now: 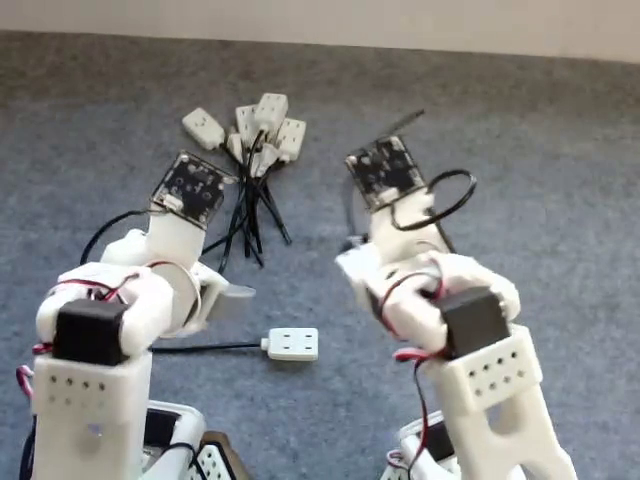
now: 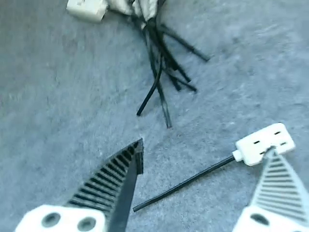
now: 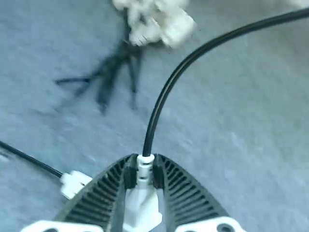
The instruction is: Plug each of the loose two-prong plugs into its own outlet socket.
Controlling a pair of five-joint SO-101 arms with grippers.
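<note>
1. Clamping the right hand almost shut on a white plug, with a ribbed finger pressing on each side and the prongs hidden inside the grip.
2. Letting the plug's black cord run out from between the fingertips and arch away over the grey desk.
3. Holding the left hand spread wide and gripping nothing, well above the desk.
4. Seeing one left fingertip overlapping the near edge of a lone white outlet block, though the two are not touching.
5. Seeing that outlet block lying flat on the desk between the two arms, slots facing up with nothing plugged into them, and its thin black lead trailing off toward the left arm.
6. Finding a bundle of white sockets heaped together farther out, well apart from the outlet block, with their black leads fanning back toward the arms.
7. Noting one more white socket lying just beside that bundle, on the left arm's side.
</note>
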